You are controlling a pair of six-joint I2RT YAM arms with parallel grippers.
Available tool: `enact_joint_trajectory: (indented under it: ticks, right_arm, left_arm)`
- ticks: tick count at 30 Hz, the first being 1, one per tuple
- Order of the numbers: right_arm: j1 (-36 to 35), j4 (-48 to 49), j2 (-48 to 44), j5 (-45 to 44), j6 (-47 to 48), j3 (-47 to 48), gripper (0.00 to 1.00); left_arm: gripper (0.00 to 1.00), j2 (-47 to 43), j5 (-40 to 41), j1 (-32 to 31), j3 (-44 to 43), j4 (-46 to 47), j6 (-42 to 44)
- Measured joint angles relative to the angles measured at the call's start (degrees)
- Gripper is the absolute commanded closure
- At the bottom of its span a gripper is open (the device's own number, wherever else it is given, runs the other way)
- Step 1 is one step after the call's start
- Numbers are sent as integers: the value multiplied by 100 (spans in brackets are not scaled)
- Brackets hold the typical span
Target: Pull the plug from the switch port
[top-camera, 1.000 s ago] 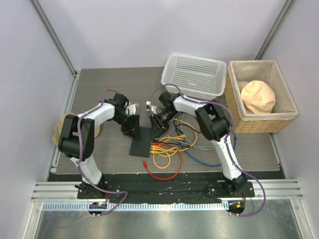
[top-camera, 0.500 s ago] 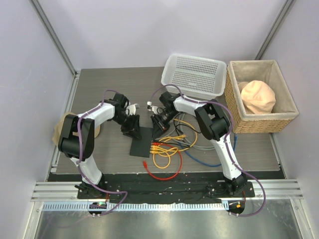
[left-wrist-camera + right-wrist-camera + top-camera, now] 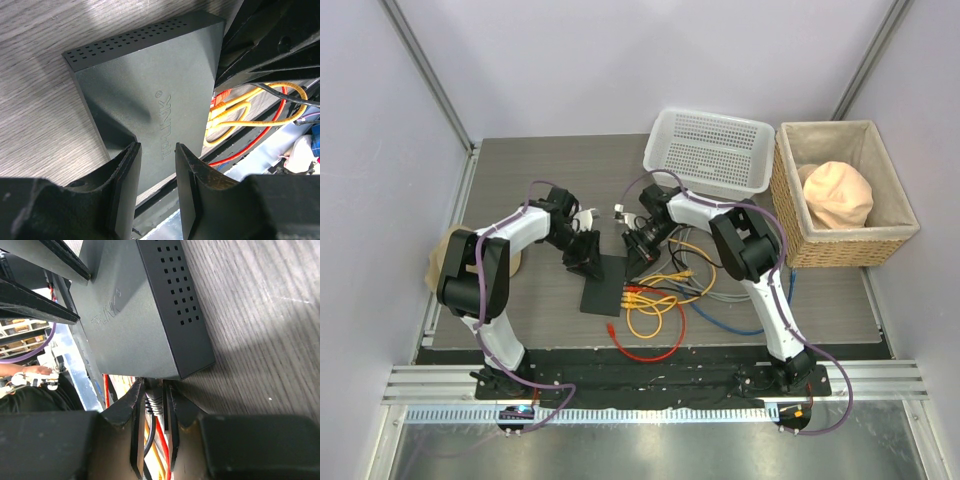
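**Plug pinched, pull not yet made**

The right gripper [image 3: 153, 390] pinches the grey plug [image 3: 154, 402] at the port edge of the switch [image 3: 135, 305], which lies flat on the table [image 3: 250, 300]. The grasp looks made, so next comes a straight pull away from that edge. The left gripper [image 3: 156, 150], fingers parted, stands over the switch's top, likely to steady it; contact is unclear. Only the right wrist view shows the plug. The top view hides it but shows loose cables [image 3: 650, 300] beside the switch.

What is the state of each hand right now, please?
Left hand: open, tips over the switch, gripping nothing.
Right hand: closed on the plug.
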State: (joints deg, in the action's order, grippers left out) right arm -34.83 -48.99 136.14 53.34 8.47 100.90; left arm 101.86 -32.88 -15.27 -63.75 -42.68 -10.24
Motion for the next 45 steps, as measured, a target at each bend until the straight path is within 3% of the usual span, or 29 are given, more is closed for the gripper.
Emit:
enact_joint_trajectory:
  ticks: [6, 12, 34, 39, 45]
  right_arm:
    - [35, 70, 0, 120, 9, -57, 90]
    - [44, -153, 52, -35, 125, 146, 99]
    - [96, -188, 20, 116, 337, -33, 98]
    - [85, -404, -96, -264, 673, 79, 99]
    - [175, -518, -857, -1060, 1438, 46, 99]
  left_arm:
    - [60, 2, 2, 0, 0, 0, 0]
    - [60, 2, 2, -2, 2, 4, 0]
    - [60, 42, -118, -50, 0, 42, 0]
    - [60, 35, -144, -50, 24, 72, -2]
    - [60, -2, -208, -81, 87, 155, -24]
